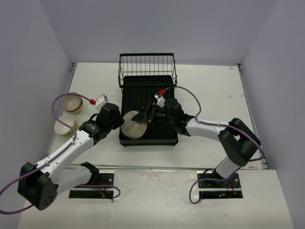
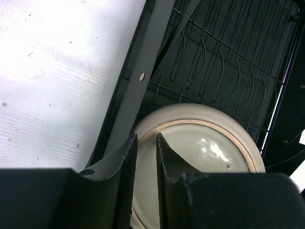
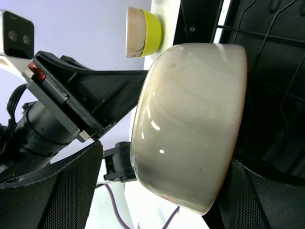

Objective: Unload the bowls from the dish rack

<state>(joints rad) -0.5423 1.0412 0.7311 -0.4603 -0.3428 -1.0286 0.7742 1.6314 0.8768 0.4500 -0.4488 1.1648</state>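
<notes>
The left tool (image 2: 146,139), nearly closed, pinches the rim of the cream bowl (image 1: 135,128), which sits tilted at the rack's (image 1: 151,141) near-left corner. It should lift clear of the wall, then swing left over the tabletop (image 1: 214,95). The right tool (image 1: 144,116) gapes wide around the bowl, perhaps not touching, and should back off first. The bowl is glossy, smooth and thick-rimmed.

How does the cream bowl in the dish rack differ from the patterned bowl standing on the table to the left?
The cream bowl stands tilted on edge in the dish rack; the patterned bowl sits upright on the table. The cream bowl is plain, while the patterned bowl is dotted inside. The left gripper pinches the cream bowl's rim; nothing touches the patterned bowl. Both are round bowls, far smaller than the rack.
</notes>
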